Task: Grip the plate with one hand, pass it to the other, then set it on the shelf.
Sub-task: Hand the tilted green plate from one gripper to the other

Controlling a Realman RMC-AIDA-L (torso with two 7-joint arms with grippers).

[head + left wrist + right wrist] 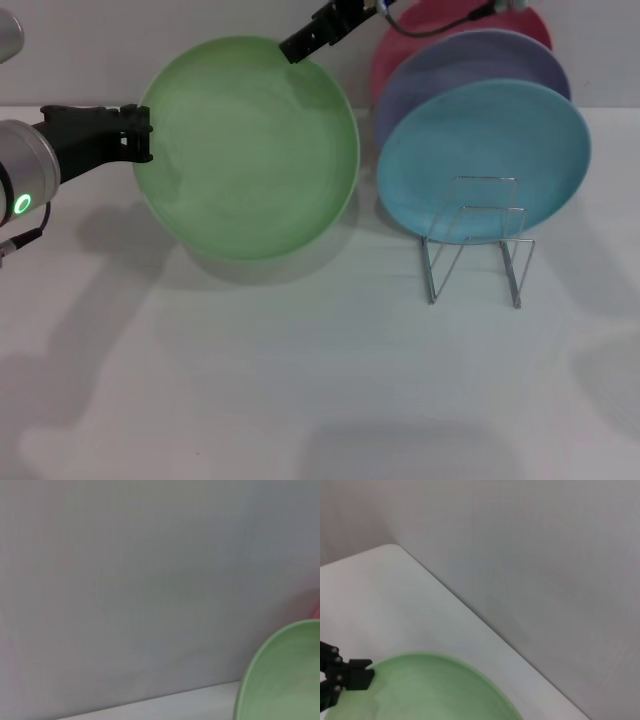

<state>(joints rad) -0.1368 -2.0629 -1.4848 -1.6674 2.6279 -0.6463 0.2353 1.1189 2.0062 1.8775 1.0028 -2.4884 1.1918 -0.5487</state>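
The light green plate [250, 150] hangs upright above the white table, its face toward the head camera. My left gripper [140, 133], on the arm with the green ring, is shut on the plate's left rim; the right wrist view shows that left gripper [362, 676] clamped on the plate [430, 690]. My right gripper [298, 47] comes in from the upper right and its tip lies on the plate's top rim. The left wrist view catches only an edge of the plate [285, 680]. The shelf [475, 240], a silver wire rack, stands on the table to the right.
A turquoise-blue plate [485, 160] leans in the wire rack, with a lavender plate [490, 60] and a pink plate [430, 25] behind it. A grey wall closes off the back. Bare white table [300, 380] lies in front.
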